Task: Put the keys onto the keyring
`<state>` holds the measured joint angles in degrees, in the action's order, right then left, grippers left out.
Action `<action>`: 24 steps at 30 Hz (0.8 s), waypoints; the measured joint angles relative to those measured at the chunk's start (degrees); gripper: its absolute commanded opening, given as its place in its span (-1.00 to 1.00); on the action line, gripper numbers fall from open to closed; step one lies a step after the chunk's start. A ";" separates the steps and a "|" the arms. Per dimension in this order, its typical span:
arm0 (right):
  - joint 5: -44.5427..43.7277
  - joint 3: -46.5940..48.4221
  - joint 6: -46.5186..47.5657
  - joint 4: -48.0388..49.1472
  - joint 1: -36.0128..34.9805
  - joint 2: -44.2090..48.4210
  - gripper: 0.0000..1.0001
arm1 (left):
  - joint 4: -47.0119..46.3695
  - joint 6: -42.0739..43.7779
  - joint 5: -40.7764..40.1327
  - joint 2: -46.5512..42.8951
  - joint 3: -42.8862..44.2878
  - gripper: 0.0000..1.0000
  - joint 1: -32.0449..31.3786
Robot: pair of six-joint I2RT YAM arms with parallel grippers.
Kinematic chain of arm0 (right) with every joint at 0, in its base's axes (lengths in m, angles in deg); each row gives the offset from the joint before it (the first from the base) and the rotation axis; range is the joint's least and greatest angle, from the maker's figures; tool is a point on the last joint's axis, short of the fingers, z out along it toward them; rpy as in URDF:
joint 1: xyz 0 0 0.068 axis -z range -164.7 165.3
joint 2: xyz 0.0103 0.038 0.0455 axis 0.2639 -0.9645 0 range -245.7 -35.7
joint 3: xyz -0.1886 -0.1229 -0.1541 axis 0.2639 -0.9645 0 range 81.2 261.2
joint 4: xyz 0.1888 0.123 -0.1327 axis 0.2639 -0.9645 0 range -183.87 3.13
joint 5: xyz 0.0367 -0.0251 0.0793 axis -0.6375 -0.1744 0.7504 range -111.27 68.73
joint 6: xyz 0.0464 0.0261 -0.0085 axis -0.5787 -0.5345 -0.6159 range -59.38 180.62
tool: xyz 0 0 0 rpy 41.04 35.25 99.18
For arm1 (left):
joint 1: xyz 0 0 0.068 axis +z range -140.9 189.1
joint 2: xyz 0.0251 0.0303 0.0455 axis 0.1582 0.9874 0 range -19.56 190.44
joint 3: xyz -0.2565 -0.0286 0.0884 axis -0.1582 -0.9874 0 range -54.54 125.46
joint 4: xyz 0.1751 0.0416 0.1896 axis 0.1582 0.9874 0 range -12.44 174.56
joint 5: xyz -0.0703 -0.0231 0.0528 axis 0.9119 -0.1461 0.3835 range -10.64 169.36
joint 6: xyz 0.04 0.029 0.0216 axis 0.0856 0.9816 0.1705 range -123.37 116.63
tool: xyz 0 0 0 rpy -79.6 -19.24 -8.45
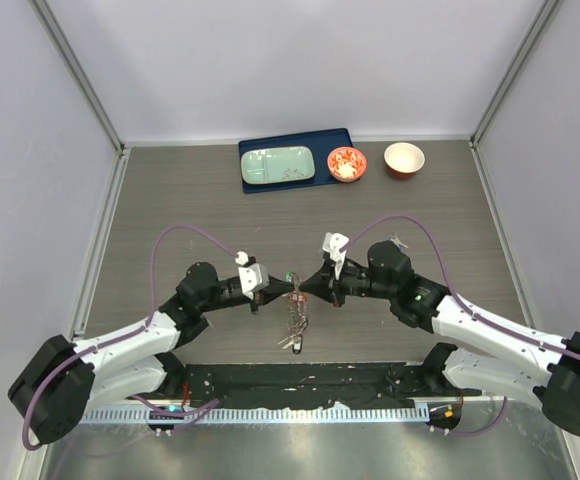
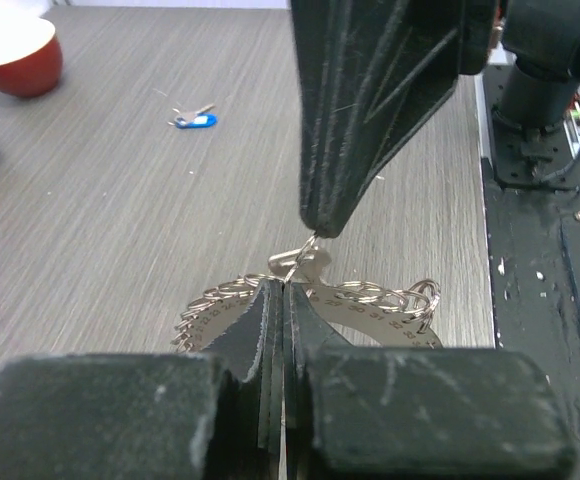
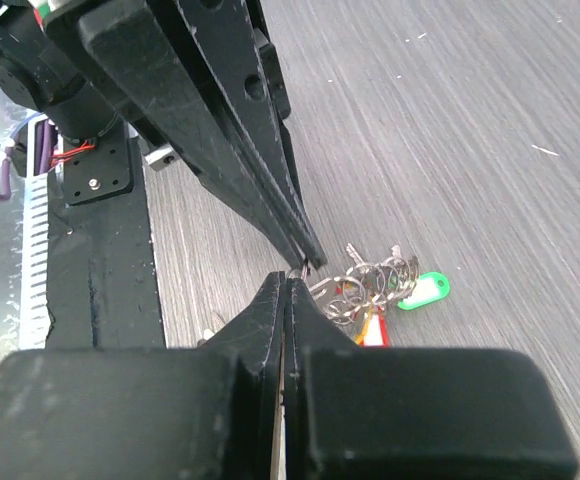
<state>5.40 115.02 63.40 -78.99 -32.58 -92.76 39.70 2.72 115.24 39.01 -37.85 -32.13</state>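
The keyring (image 2: 380, 318), a flat grey metal ring with stamped numbers and small split rings along its rim, hangs between my two grippers at mid-table (image 1: 295, 315). My left gripper (image 2: 283, 287) is shut on its upper rim. My right gripper (image 3: 288, 280) meets it tip to tip, shut on a thin wire loop at the same spot beside a silver key head (image 2: 312, 268). Keys with a green tag (image 3: 425, 291) and a red tag (image 3: 374, 330) dangle from the split rings. A blue-headed key (image 2: 195, 120) lies loose on the table beyond.
At the back stands a blue tray (image 1: 340, 140) with a pale green plate (image 1: 278, 165). A red patterned bowl (image 1: 347, 163) and a red-and-white bowl (image 1: 404, 158) sit right of it. A black mat (image 1: 300, 378) runs along the near edge.
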 measured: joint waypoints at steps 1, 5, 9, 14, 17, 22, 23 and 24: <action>-0.24 -0.31 -0.09 -0.02 0.00 0.68 -0.99 | 0.04 -0.44 -0.57 -0.50 -0.04 -1.00 0.00; -1.64 -2.14 -0.72 1.01 0.00 4.39 -0.99 | -0.09 -4.22 -4.44 -3.69 -1.79 -0.99 0.48; -2.08 -4.04 -1.51 2.12 0.00 5.42 -0.99 | -1.42 -8.79 -7.52 -5.77 -4.04 -1.00 0.66; -1.97 -6.32 -3.34 4.02 0.00 5.29 -0.99 | -1.46 -12.68 -9.66 -7.87 -4.90 -1.00 0.66; -1.99 -6.47 -3.85 5.03 0.00 5.29 -0.99 | -1.27 -13.46 -10.43 -8.61 -5.05 -1.00 0.68; -2.40 -6.47 -4.24 6.25 0.00 5.29 -0.99 | -0.83 -13.64 -12.13 -10.01 -5.95 -1.00 0.76; -2.56 -6.47 -4.28 6.32 0.00 5.29 -0.99 | -0.63 -13.64 -12.66 -10.45 -6.12 -1.00 0.76; -2.91 -6.47 -4.44 6.36 0.00 5.29 -0.98 | -0.42 -13.62 -13.22 -10.99 -6.27 -1.00 0.76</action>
<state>2.49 108.55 58.97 -72.63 -32.58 -87.47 39.28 -10.90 102.02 28.02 -44.13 -31.36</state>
